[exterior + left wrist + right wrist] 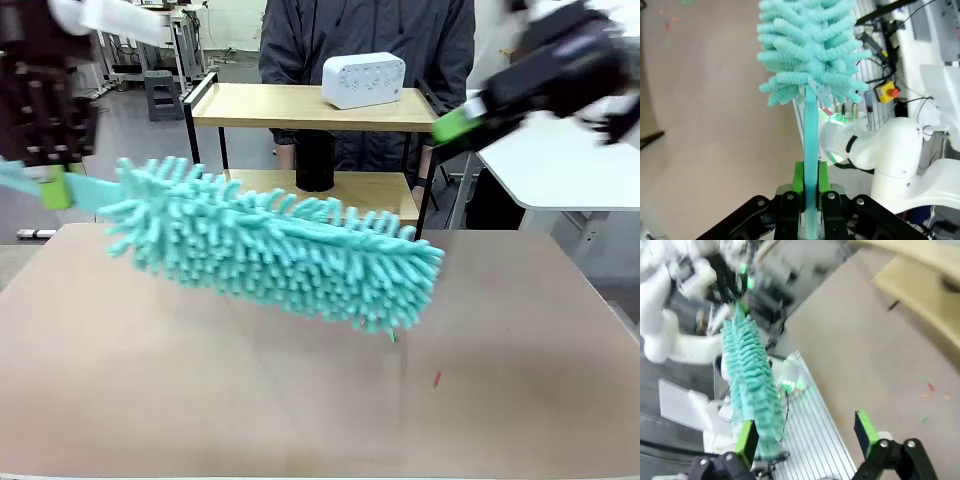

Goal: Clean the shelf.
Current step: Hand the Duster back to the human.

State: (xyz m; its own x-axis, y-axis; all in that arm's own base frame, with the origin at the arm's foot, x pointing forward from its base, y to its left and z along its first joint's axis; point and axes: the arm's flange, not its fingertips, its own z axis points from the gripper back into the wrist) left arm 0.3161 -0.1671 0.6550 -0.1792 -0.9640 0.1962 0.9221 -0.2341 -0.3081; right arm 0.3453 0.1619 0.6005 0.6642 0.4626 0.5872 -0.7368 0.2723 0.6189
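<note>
Teal duster (pixel 280 250) partly hiding shelf (pixel 270 105), left end effector (pixel 811 176) clamped on duster handle, right end effector (pixel 806 434) blurred, apart

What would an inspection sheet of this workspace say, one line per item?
Surface: brown table, a few small coloured specks on it.
Job's things: shelf behind the table, a white box on its top board, a black cylinder on the lower one; teal duster in the air over the table.
Clutter: nothing seen.
Grippers: left gripper shut on the duster's handle; right gripper open, holding nothing.
Cables: dark cables off the table, beside a red button.
Surroundings: a person behind the shelf; a white desk at the right.
</note>
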